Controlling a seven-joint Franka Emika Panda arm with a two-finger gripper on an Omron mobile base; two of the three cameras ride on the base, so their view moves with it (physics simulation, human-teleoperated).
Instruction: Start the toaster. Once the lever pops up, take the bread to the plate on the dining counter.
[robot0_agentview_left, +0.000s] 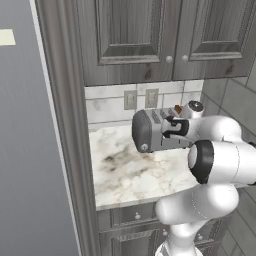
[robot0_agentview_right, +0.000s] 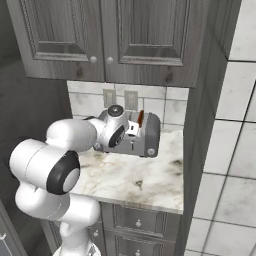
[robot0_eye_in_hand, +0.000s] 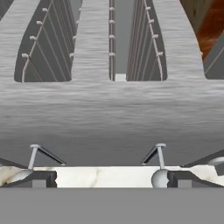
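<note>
Over the toaster (robot0_eye_in_hand: 112, 118) on the marble counter (robot0_agentview_left: 135, 175), the gripper (robot0_eye_in_hand: 112, 178) hangs spread apart, holding nothing.

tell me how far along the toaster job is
Early. Done: the arm has reached the toaster on the wall counter, and the bread sits in a slot. In hand: the open gripper hovers over the toaster's long side with its levers, holding nothing. Left: press a lever, wait for the pop-up, carry the bread to the plate.
</note>
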